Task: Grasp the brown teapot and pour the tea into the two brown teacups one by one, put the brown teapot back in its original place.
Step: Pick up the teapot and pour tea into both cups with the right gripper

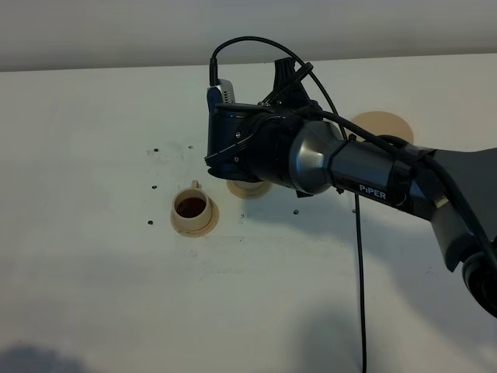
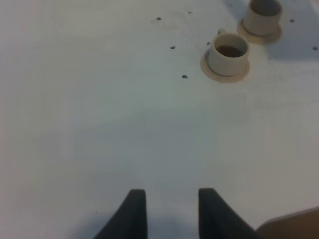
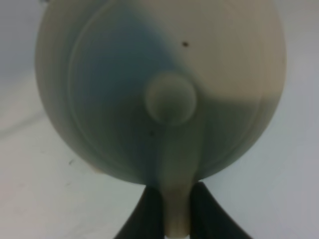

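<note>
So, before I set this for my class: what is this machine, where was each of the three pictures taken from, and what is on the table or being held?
It is a two-armed robot. The overhead picture looks down on a white table. The other two come from cameras on each wrist. The right arm's fingers pinch the handle of the brown teapot, above the farther cup. The nearer teacup already holds dark tea; both sit on saucers. The empty round coaster lies behind the arm. The left fingers hold nothing.
</note>
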Robot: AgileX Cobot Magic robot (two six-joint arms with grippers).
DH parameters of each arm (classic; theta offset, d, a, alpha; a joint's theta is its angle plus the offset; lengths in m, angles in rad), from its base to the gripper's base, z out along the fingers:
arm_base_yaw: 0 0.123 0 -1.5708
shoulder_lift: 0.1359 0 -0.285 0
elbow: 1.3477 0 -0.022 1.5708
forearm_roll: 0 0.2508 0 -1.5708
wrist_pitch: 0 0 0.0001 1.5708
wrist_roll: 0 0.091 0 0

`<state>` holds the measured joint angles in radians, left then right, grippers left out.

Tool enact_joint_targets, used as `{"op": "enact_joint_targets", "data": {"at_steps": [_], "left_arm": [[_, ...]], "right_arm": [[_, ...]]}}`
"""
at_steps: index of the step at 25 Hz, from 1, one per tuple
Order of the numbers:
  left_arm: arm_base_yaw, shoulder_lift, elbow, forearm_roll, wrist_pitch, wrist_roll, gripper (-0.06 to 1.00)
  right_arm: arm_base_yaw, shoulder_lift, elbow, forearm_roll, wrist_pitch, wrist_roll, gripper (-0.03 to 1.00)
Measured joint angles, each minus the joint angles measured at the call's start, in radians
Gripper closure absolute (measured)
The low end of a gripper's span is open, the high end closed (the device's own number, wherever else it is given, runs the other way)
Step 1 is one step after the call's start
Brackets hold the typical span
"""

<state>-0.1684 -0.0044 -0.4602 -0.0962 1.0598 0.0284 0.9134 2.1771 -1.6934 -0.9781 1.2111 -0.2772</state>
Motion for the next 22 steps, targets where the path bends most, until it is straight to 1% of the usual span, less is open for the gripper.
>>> {"op": "enact_joint_targets", "data": {"at_steps": [7,15,20,22], "left_arm": [[0.000,0.000,0.000,0.000,0.000,0.000,0.70],[0.000,0.000,0.000,0.000,0.000,0.000,0.70],[0.000,0.000,0.000,0.000,0.000,0.000,0.70],[0.000,0.000,0.000,0.000,0.000,0.000,0.70]], "right_arm": [[0.000,0.030,0.000,-0.029,0.003,-0.002,0.86],[0.021,0.047,0.000,-0.056,0.002,-0.004,0.86],[0.034,0.059,0.000,-0.103,0.002,-0.007,0.86],[0.040,0.065,0.000,-0.106,0.001,-0.008,0.86]]}}
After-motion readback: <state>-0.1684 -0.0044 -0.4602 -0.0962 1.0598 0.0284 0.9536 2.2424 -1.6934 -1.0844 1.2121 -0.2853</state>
